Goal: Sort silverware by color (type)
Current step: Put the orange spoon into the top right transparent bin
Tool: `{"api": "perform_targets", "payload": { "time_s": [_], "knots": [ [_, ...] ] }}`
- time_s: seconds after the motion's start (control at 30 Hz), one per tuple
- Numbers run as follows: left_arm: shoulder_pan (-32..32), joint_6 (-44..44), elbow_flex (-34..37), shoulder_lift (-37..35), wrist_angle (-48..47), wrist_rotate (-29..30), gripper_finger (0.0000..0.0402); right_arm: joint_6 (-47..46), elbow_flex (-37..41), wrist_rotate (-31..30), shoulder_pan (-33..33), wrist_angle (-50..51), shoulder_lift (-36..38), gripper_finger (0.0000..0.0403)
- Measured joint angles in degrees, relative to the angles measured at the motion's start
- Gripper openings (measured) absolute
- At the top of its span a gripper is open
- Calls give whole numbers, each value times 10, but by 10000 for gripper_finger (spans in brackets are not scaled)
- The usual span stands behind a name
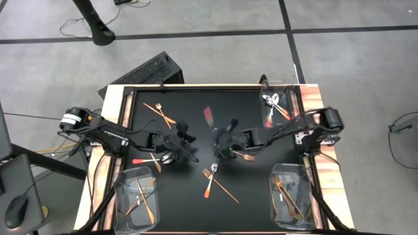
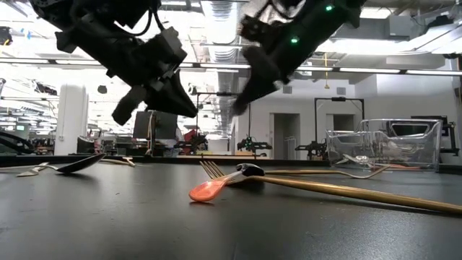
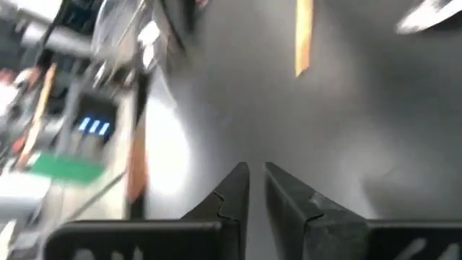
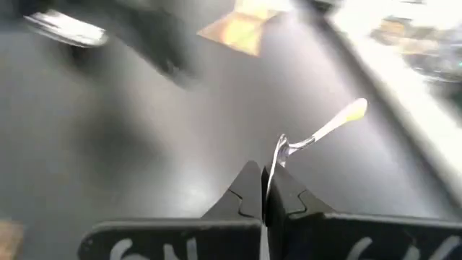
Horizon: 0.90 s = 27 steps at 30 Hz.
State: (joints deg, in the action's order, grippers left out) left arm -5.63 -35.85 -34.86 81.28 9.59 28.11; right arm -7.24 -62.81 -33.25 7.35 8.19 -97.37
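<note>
Silverware lies scattered over my black mat [image 1: 196, 196]. On the left, my left gripper [image 1: 186, 151] hovers with its fingers only a crack apart and nothing between them; a red-handled spoon [image 1: 151, 159] lies just beside it, its long axis running left to right. At centre, my right gripper [image 4: 263, 189] is clamped on a thin silver piece [image 4: 303, 141] that points away past the fingertips. Clear bins [image 1: 135, 196] stand at the near corners and far right; the right arm is nearer the far-right one. Bright workshop stretches behind the table.
</note>
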Motion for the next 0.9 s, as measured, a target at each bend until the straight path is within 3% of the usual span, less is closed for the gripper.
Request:
{"api": "perform_targets", "payload": {
  "time_s": [0.07,0.17,0.37,0.67,0.9],
  "knots": [
    [10,15,0,0,-5,31,47,-27,0,-73,7,85,38,8],
    [26,24,2,0,-32,32,59,-76,0,-120,17,212,101,8],
    [41,61,2,0,-48,-98,61,-184,14,-154,10,386,192,8],
    [41,92,2,0,-61,-109,62,-419,24,-152,-31,573,238,8],
    [41,102,2,0,-73,-108,62,-425,24,-124,-60,676,239,8]
  ]
}}
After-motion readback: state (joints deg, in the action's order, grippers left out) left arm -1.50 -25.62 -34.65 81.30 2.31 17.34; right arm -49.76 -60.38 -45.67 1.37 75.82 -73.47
